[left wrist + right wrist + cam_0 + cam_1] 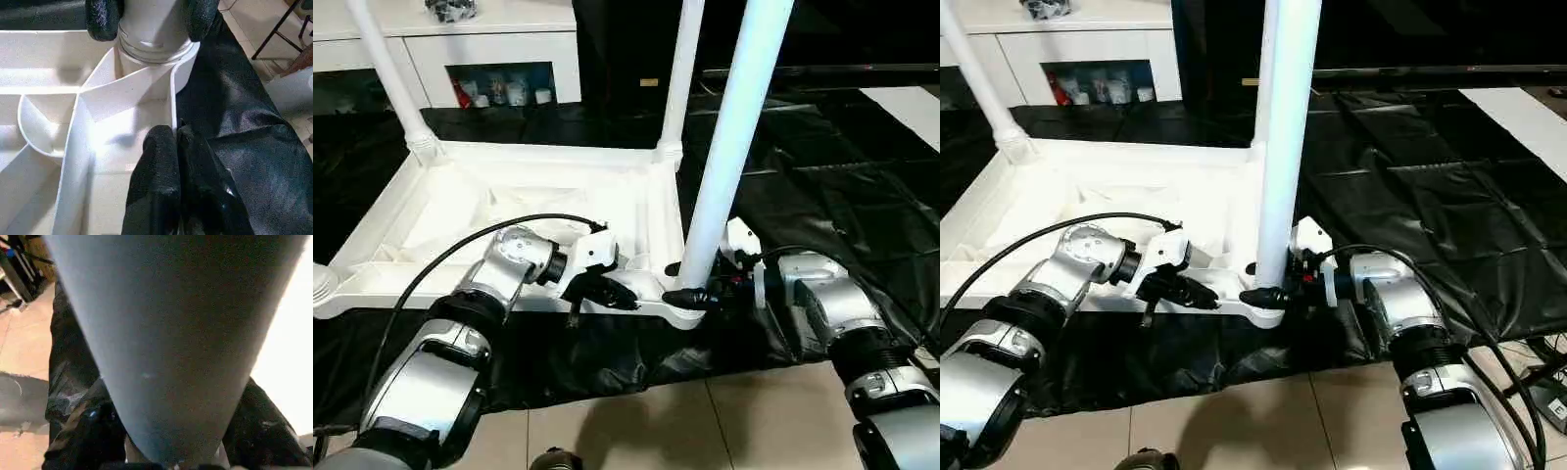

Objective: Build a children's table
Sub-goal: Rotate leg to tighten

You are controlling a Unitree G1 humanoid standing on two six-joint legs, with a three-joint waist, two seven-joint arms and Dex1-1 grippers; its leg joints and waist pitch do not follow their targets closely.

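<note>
The children's table (pixel 509 211) lies upside down on a black sheet (pixel 822 186) spread over the tiled floor (pixel 705 421), its ribbed underside facing up and its legs standing up out of the corner sockets.

The left hand (pixel 607 291) rests at the near rim of the tabletop, its two black fingers (pixel 166 171) clenched together on the thin white rim wall. Just beyond its fingertips stands the near corner socket, with the nearest leg (pixel 729 147) seated upright in it.

The right hand (pixel 690 294) sits at the base of that same leg, one black finger on each side of the tube just above the socket, so the leg stands between its fingers. Whether they press on the tube or merely bracket it cannot be told.

Two more legs rise from the far corners, one (pixel 680 78) beyond the right hand and one (pixel 386 73) far past the left hand. A white cabinet (pixel 460 49) stands behind the tabletop.
</note>
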